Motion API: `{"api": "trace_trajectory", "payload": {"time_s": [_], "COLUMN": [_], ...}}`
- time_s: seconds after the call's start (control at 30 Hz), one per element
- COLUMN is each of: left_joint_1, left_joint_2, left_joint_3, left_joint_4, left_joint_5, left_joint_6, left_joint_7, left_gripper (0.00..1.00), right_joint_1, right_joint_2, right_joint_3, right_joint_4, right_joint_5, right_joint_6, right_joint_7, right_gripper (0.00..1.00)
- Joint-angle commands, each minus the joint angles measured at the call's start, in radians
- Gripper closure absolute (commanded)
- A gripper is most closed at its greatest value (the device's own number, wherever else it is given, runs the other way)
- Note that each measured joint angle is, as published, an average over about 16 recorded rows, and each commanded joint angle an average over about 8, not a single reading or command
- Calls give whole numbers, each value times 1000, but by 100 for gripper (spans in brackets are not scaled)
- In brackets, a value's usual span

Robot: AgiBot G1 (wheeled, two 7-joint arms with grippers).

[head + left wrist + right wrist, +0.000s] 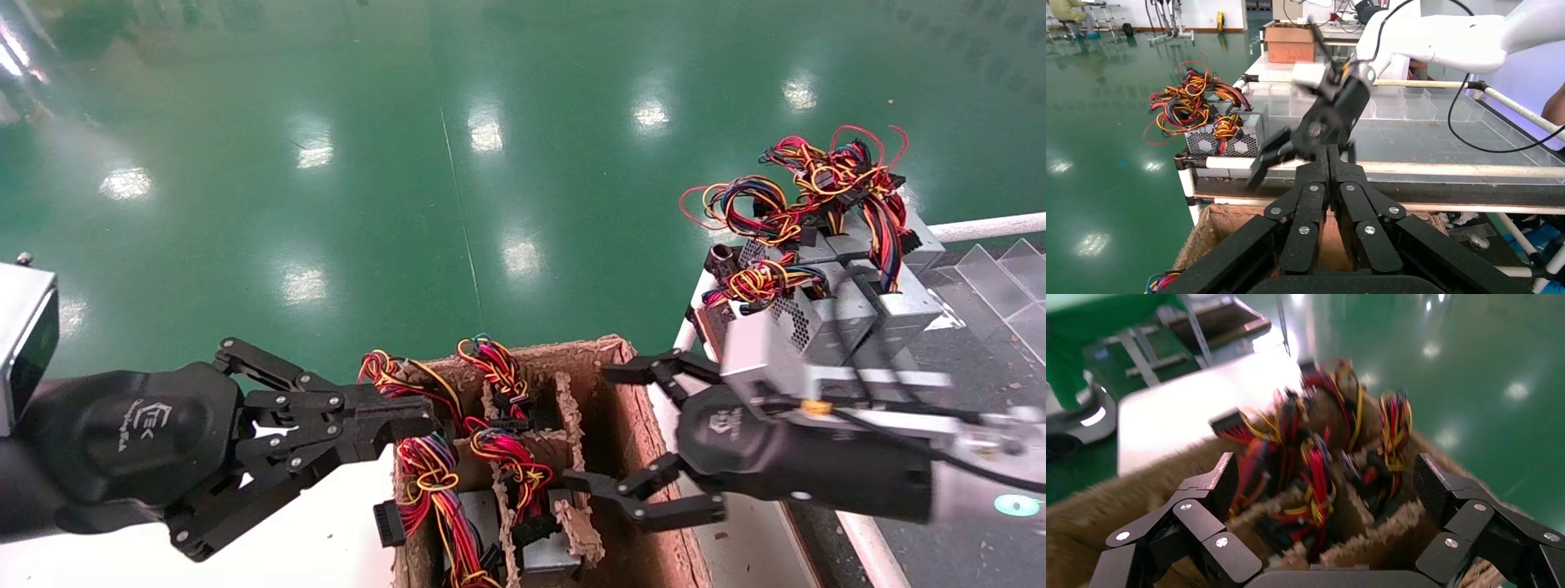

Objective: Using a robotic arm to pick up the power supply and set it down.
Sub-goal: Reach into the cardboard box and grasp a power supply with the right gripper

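Looking down at the cardboard box (629, 425), you see your right claw (633, 437) hanging just over its near-right wall with the jaws spread wide and nothing between them. In the right wrist view that claw (1324, 496) frames the box's torn cardboard dividers (1364, 533) and the red, yellow and black wire bundles (1315, 471) that rise out of the compartments. Those loops and the ragged divider edges stand between the open fingers and the power supplies in the box (543, 551), whose silver-grey tops show low in the compartments.

Your left claw (425, 420) sits at the opposite side of the box, over the white table (327, 531), its fingers pressed together and empty, the tips just beside a wire bundle at the box's edge. In the left wrist view the closed fingers (1330, 184) point across the box toward the right arm.

Beyond the box on the right-claw side, more power supplies (817, 310) are stacked on a railed rack (989, 229), their wires tangled on top. Green floor (409, 163) lies behind the box.
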Motion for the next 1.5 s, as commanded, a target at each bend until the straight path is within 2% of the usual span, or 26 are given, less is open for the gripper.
{"api": "trace_trajectory", "payload": {"time_s": [0.03,0.1,0.13,0.33,0.37,0.4,0.9,1.5], "left_joint_1": [0,0,0,0,0,0,0,0], "left_joint_2": [0,0,0,0,0,0,0,0], "left_joint_3": [0,0,0,0,0,0,0,1], "left_joint_4": [0,0,0,0,0,0,0,0], "left_joint_5": [0,0,0,0,0,0,0,0], "left_joint_6": [0,0,0,0,0,0,0,0], "left_joint_7": [0,0,0,0,0,0,0,0], "left_gripper": [100,99,93,18,7,0,0,0], "right_joint_1": [11,18,21,46,51,56,64,25], "right_joint_2": [-24,-45,-57,-127,-138,-148,-220,-193], "right_joint_3": [-23,-39,-47,-92,-99,-105,-144,-132], "right_joint_4": [-10,-18,-22,-57,-64,-71,-80,20], "right_joint_5": [-42,-69,-80,-141,-151,-160,-241,-257], "right_joint_6": [21,32,37,56,59,62,133,200], "right_joint_7": [8,12,14,26,27,28,36,74], "right_gripper": [99,100,100,100,100,100,100,100]}}
